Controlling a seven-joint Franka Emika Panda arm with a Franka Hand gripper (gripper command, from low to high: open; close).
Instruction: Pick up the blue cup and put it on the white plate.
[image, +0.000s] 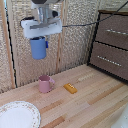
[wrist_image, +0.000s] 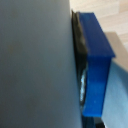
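Observation:
The blue cup (image: 38, 48) hangs high above the wooden table, held upright under my gripper (image: 39, 37), which is shut on its rim. A gripper finger shows at its right in the exterior view. In the wrist view the blue cup (wrist_image: 97, 65) fills the frame very close up beside a blue finger (wrist_image: 35, 65). The white plate (image: 31, 111) with its thin patterned rim lies on the table at the exterior view's lower left, below and to the left of the held cup.
A pink mug (image: 46, 84) stands on the table almost straight under the held cup. A small yellow block (image: 70, 88) lies to its right. A wooden drawer cabinet (image: 111, 45) stands at the right, a wicker screen (image: 75, 35) behind.

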